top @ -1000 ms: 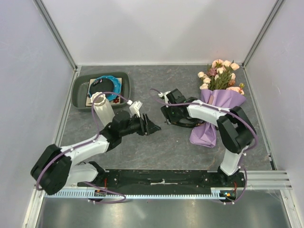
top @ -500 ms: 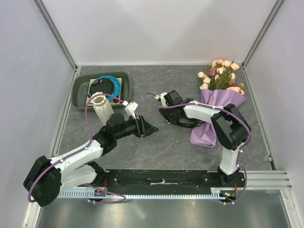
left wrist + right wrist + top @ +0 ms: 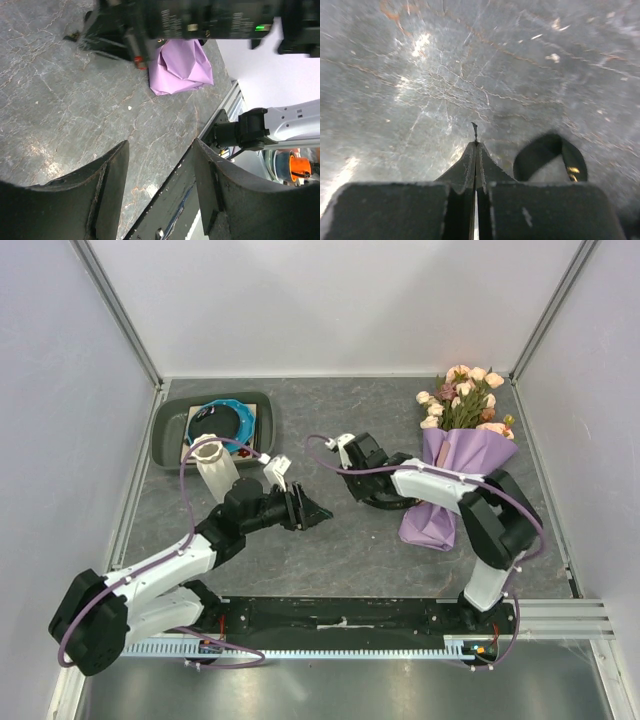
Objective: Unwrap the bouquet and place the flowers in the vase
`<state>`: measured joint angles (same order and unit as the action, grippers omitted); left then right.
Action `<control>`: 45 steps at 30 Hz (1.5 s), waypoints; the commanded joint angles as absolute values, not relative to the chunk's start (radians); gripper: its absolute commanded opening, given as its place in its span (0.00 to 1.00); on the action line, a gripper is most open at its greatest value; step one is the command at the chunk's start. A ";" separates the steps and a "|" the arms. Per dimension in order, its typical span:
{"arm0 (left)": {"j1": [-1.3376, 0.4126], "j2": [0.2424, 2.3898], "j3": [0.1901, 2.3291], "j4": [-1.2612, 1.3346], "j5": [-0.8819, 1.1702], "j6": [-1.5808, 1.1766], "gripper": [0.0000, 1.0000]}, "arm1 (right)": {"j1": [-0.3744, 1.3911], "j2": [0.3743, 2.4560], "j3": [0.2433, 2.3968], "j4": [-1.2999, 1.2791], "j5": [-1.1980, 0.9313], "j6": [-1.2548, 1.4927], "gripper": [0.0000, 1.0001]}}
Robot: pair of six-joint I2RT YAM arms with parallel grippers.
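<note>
Beneath both sets of jaws, the grey table (image 3: 330, 410) carries every item. The bouquet (image 3: 462, 455) lies wrapped, well to the right of the left gripper (image 3: 159, 145) and to the right of the right gripper (image 3: 475, 144). Its flowers (image 3: 465, 390) point away from both. The tray (image 3: 165, 440) sits well behind the left jaws, beyond the vase (image 3: 214, 468), which stands upright beside the left wrist. The left jaws are released, with nothing between them. The right jaws are clenched, tips near the table. A thin dark strand projects from the tips, and whether it is gripped cannot be told. A black loop (image 3: 547, 150) lies just right of them.
</note>
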<state>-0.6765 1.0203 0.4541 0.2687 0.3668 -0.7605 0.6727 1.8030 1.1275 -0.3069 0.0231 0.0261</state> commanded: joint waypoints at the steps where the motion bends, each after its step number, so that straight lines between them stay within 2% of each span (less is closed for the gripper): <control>1: -0.683 1.054 0.518 0.273 0.374 -0.736 0.61 | 0.676 1.590 1.195 -0.370 0.066 0.135 0.00; 4: -0.683 1.120 0.566 0.272 0.416 -0.727 0.64 | 0.675 1.450 1.196 -0.428 0.078 0.210 0.00; 8: -0.683 1.241 0.656 0.296 0.486 -0.745 0.74 | 0.675 1.265 1.201 -0.486 0.138 0.278 0.00; 13: -0.683 1.435 0.753 0.397 0.543 -0.827 0.74 | 0.675 1.158 1.278 -0.535 0.209 0.291 0.00; 19: -0.736 1.643 0.905 0.485 0.692 -0.867 0.64 | 0.673 1.153 1.324 -0.535 0.219 0.295 0.00; 25: -0.765 1.724 0.949 0.425 0.583 -0.833 0.61 | 0.673 1.190 1.316 -0.486 0.183 0.307 0.00; 27: -0.749 1.765 0.971 0.367 0.545 -0.813 0.53 | 0.673 1.198 1.318 -0.479 0.178 0.313 0.00; 28: -0.743 1.778 0.971 0.350 0.520 -0.815 0.45 | 0.673 1.197 1.321 -0.477 0.181 0.314 0.00; 34: -0.733 1.813 0.847 0.451 0.494 -0.864 0.31 | 0.673 1.186 1.388 -0.465 0.222 0.316 0.00; 38: -0.730 1.832 0.772 0.566 0.483 -0.877 0.29 | 0.673 1.180 1.443 -0.437 0.247 0.316 0.00; 45: -0.729 1.839 0.798 0.514 0.462 -0.884 0.27 | 0.673 1.186 1.577 -0.402 0.232 0.313 0.00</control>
<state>-0.7288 1.8210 0.7742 0.4862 0.5068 -0.8612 0.6724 1.2015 1.4494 -0.4961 0.2199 0.3038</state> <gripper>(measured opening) 0.273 0.007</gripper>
